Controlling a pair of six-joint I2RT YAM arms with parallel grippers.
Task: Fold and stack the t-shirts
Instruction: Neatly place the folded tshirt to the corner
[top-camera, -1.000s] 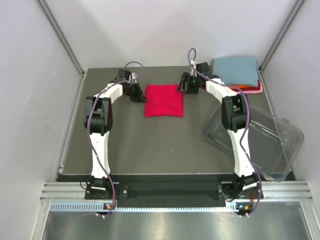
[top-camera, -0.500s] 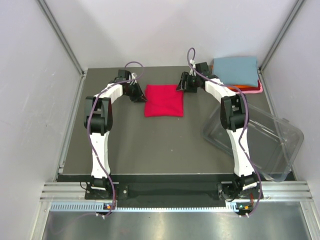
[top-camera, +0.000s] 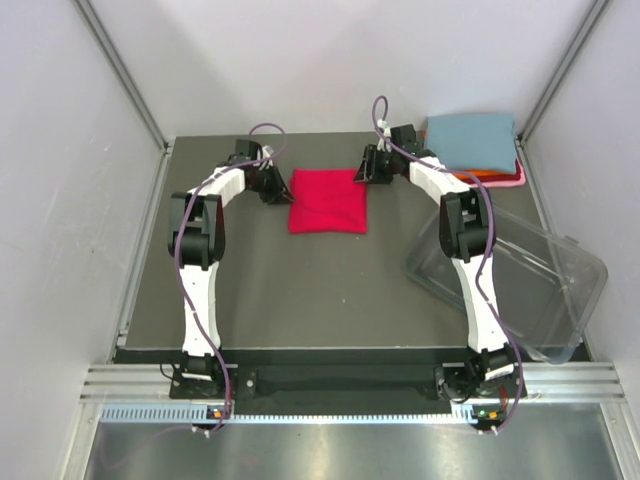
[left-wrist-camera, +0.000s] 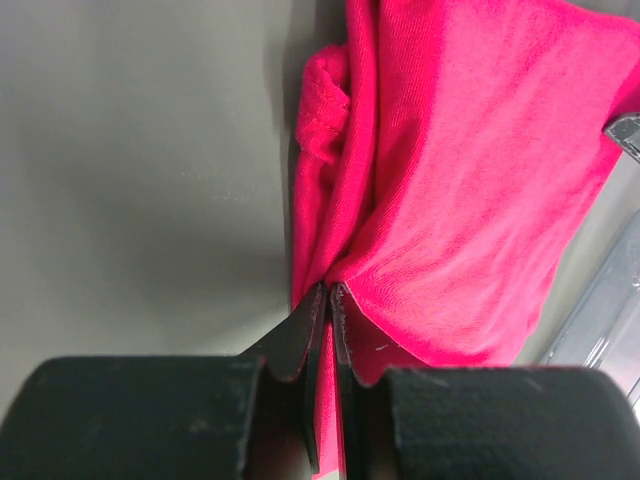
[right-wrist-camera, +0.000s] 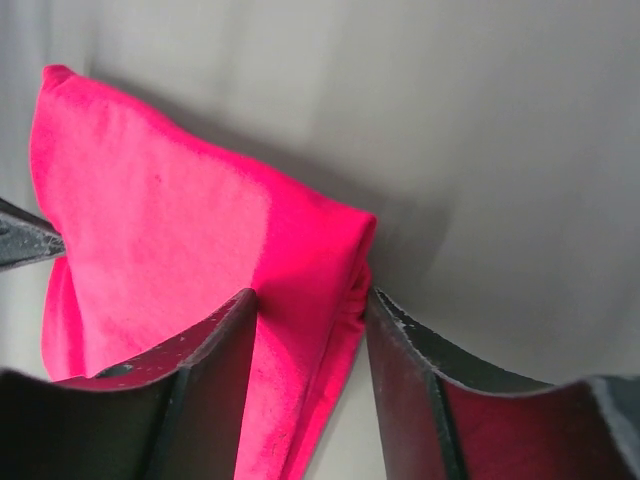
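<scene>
Dark grey tabletop: left gripper is pinching tight on the left edge of the folded crimson t-shirt; right gripper is straddling its far right corner, jaws apart. Blue-grey t-shirt is lying folded at the far right corner.

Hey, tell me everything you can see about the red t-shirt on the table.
The red t-shirt is plain crimson cloth that looks like soft knit. It is folded into a roughly square packet and lies flat on the dark table, toward its far middle. Layered folds show along the left edge, with a small bunched bit poking out. The left gripper is shut on the middle of the left edge, pinching the layers. The right gripper straddles the thick far-right corner, but I cannot tell whether it is squeezing it.
</scene>
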